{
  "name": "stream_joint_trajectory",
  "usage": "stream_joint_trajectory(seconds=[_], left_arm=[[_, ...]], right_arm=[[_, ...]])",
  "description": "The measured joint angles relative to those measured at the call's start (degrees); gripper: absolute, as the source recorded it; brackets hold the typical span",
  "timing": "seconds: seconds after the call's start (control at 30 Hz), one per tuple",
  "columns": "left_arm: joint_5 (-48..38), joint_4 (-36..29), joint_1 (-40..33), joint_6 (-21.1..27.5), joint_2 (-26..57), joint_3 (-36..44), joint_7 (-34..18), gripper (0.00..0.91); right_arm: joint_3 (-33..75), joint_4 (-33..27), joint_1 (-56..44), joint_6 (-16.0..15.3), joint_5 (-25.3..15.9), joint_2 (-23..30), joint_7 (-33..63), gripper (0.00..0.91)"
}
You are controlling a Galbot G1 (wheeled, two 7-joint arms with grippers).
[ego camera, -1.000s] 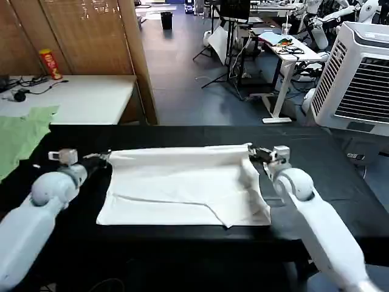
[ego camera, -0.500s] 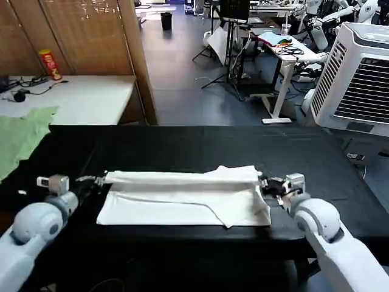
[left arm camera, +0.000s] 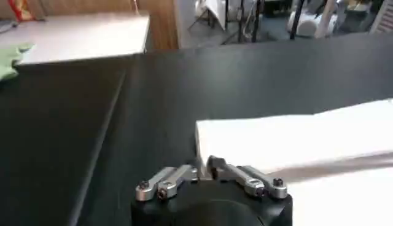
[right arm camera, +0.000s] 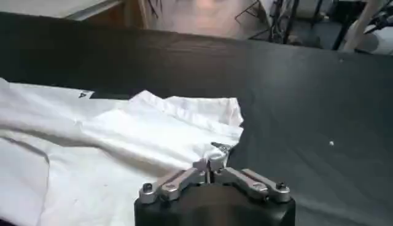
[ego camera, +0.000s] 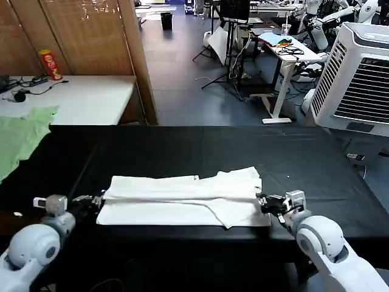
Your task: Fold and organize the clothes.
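1. One white T-shirt (ego camera: 182,198) lies folded into a long band near the front edge of the black surface (ego camera: 182,146).
2. My left hand (ego camera: 97,198) pinches its left end; my right hand (ego camera: 262,201) is closed on the right end.
3. I judge it light, soft and floppy; it's best gripped at the end corners, through all layers.
4. One pale green garment (ego camera: 21,134) lies well apart.

Setting: robotics lab or workshop with an open concrete floor. Black-topped desk (ego camera: 182,152) in front; behind it a white desk (ego camera: 85,97) with cables, a bamboo screen (ego camera: 79,30), a large white air cooler (ego camera: 358,79), and further desks (ego camera: 285,48) cluttered with stands, cables and equipment.
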Motion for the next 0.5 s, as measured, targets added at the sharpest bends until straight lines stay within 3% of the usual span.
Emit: stream_joint_trajectory(seconds=[0.23, 0.5], left_arm=[[-0.56, -1.14, -0.79, -0.50, -1.70, -1.25, -1.41, 0.878], [-3.20, 5.82, -11.90, -0.42, -6.62, 2.19, -1.23, 0.878]], right_arm=[[-1.56, -3.82, 5.28, 4.53, -4.41, 3.43, 2.63, 0.878], [-4.97, -13.64, 11.57, 7.71, -7.14, 8.54, 2.30, 0.878]])
